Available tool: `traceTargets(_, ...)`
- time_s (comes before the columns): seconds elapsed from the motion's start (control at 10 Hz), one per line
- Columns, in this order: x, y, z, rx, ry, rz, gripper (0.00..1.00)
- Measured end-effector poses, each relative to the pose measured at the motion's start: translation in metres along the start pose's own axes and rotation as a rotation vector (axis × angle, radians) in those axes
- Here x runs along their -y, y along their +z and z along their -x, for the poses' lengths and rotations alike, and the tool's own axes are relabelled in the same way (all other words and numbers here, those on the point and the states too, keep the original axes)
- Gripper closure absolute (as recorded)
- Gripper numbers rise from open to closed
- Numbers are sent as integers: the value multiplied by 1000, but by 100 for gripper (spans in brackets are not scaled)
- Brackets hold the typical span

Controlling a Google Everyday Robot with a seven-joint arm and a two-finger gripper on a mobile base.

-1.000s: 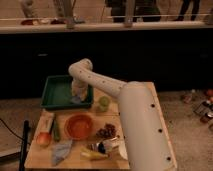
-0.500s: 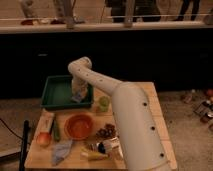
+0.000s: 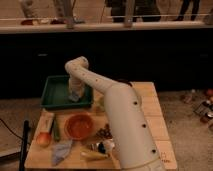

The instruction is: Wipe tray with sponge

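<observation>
- Where the table [image 3: 146, 100] comes nearest, a grey-blue cloth [image 3: 61, 151] lies crumpled at the front left, and a yellow item [image 3: 92, 156] lies just beside the arm [image 3: 131, 130]
- Behind the cloth sits an orange bowl [image 3: 79, 126], with a thin green item [image 3: 56, 131] and a reddish fruit [image 3: 43, 138] to its left
- The white arm rises at the front right, runs back and left over the table, and bends down at its elbow
- The green tray [image 3: 50, 95] sits at the table's back left corner
- The gripper [image 3: 75, 95] hangs low inside the tray, in its right half; it is shut, but I cannot tell whether it is pinching anything, and the sponge cannot be made out beneath it
- Beyond the table, a dark wall carries a pale ledge [image 3: 150, 26]
</observation>
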State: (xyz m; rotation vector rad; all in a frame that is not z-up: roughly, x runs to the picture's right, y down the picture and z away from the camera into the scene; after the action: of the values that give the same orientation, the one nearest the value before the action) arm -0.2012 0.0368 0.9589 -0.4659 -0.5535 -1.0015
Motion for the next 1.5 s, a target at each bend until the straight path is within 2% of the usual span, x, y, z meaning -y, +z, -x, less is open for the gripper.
traceTargets(0.4,6,7,27,47,-61,-1,100)
traceTargets(0.6,-1,5,28,47,-61,9,100)
traceTargets(1.0,-31,-11,5,8,-11,32,100)
traceTargets(1.5,-22,-11,-18,-31,5,25,100)
